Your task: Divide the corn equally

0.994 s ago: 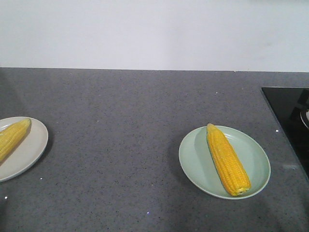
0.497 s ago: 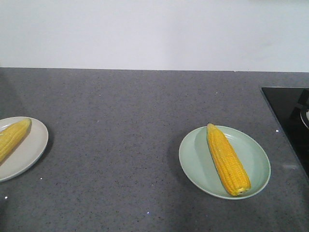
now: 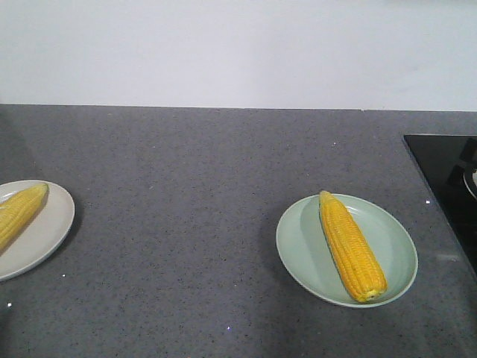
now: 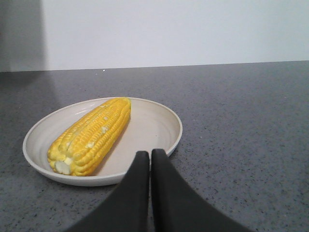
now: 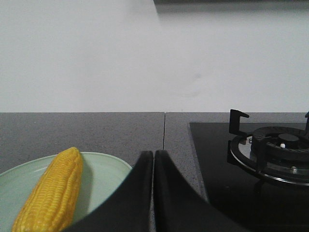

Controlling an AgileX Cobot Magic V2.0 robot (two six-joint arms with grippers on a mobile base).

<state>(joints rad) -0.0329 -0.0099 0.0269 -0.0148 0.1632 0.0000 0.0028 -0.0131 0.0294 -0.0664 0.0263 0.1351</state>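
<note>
Two grippers, left (image 4: pixel 150 159) and right (image 5: pixel 153 159), jaws pressed together, empty | one corn cob (image 3: pixel 352 247) on green plate (image 3: pixel 395 242) near counter's right edge, another cob (image 3: pixel 19 212) on beige plate (image 3: pixel 52 224) at left edge | split looks even; next: likely nothing, stay clear.

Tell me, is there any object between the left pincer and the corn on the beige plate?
Nothing visible: the left pincer, shut, sits at the plate's near rim, with only bare plate before the corn.

Left gripper (image 4: pixel 150 157) jaws closed, tips touching, nothing between them. Right gripper (image 5: pixel 153 157) same: closed, empty.
</note>
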